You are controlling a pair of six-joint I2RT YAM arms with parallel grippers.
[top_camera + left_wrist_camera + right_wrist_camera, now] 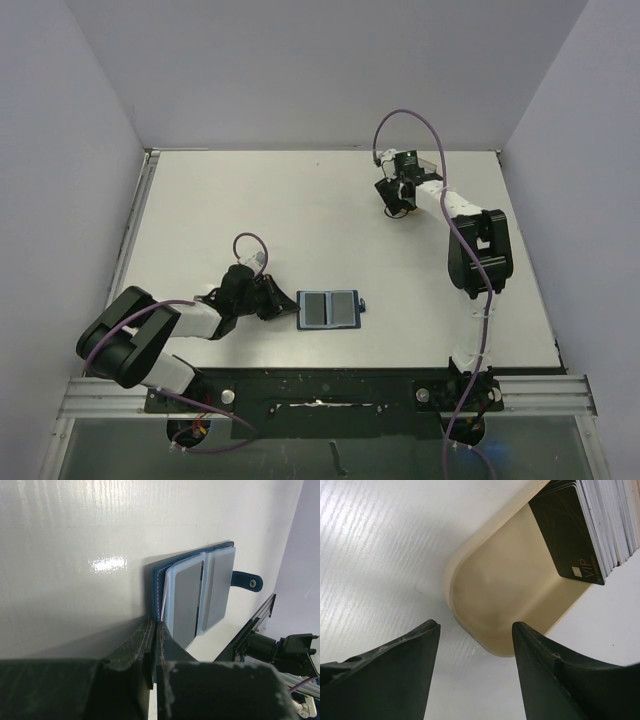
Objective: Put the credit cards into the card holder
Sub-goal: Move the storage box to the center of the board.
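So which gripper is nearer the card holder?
Left. The left gripper is shut at the card holder's left edge, seemingly pinching it. The right gripper is open, far off at the back right, above the dish of cards.

A tan dish (505,580) with a rounded end rests on the white table (300,220), which pale lavender walls (300,70) enclose; a metal rail (540,395) runs along its near edge.

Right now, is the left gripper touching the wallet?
Touching. The left wrist view shows the left gripper shut on the near edge of the open wallet; the blue cover runs straight into the seam between its fingers.
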